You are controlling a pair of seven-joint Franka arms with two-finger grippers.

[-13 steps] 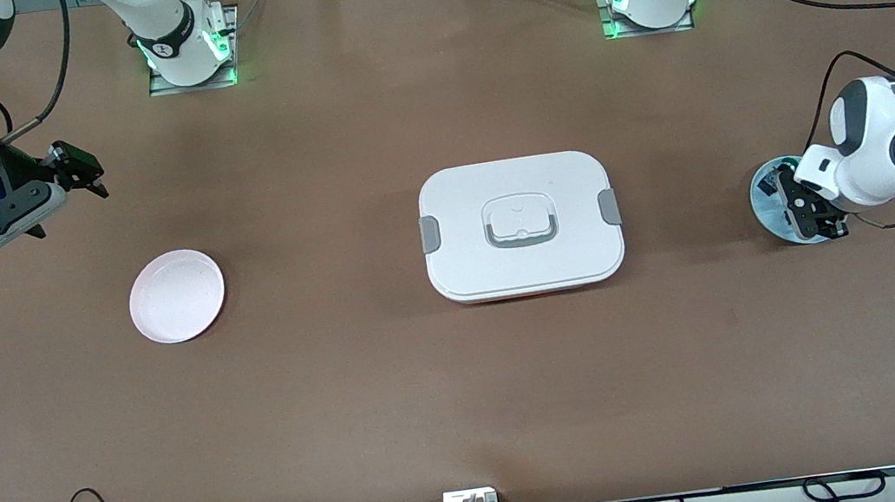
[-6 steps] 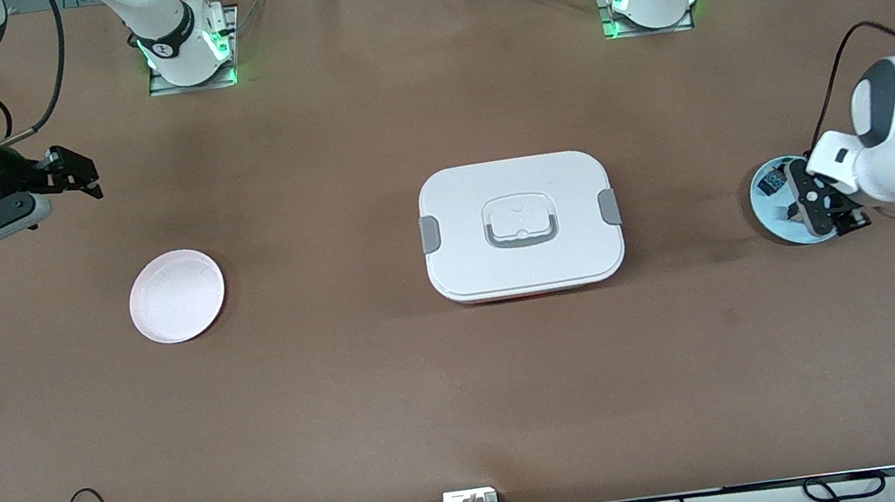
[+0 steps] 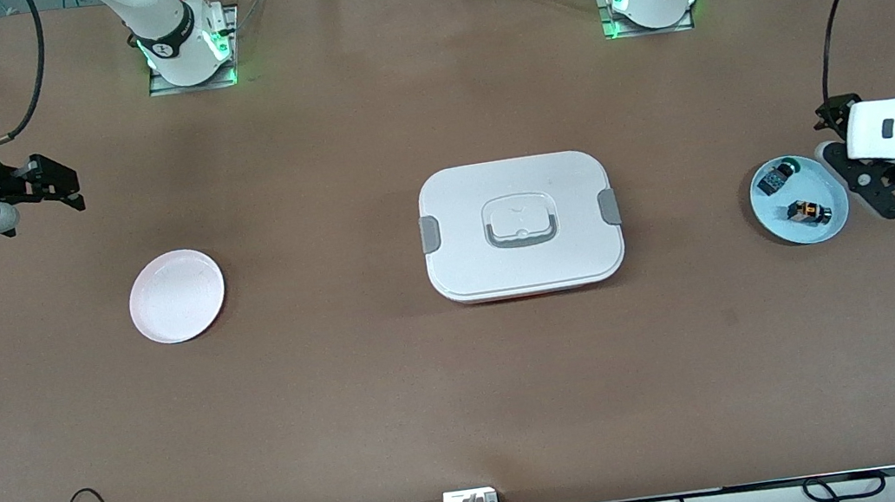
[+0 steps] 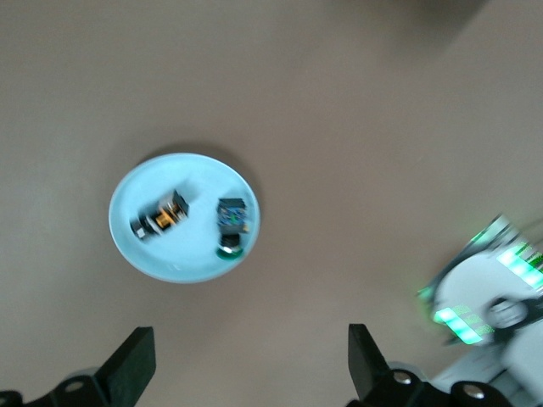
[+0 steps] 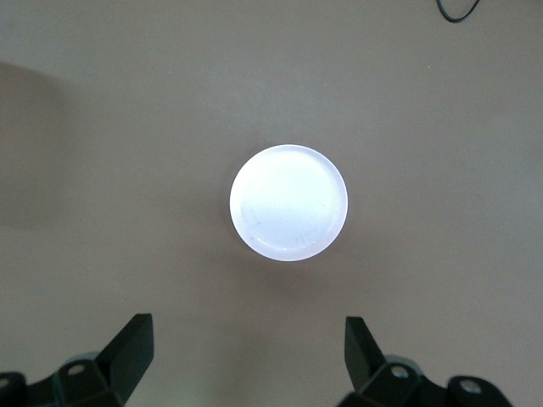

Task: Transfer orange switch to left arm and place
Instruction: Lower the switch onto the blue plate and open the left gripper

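Observation:
The orange switch lies on its side on a light blue plate at the left arm's end of the table. My left gripper hangs open and empty just off that plate's rim, over bare table toward the table's end. The white lidded box sits in the middle of the table. My right gripper is open and empty, in the air over bare table at the right arm's end.
A small black block with a green tip shares the blue plate with the switch. A pale pink plate lies bare toward the right arm's end. Cables and electronics line the table's edge nearest the front camera.
The left gripper opened over the blue plate and drew back off it toward the table's end, uncovering the switch. The right arm drifted outward toward its end of the table.

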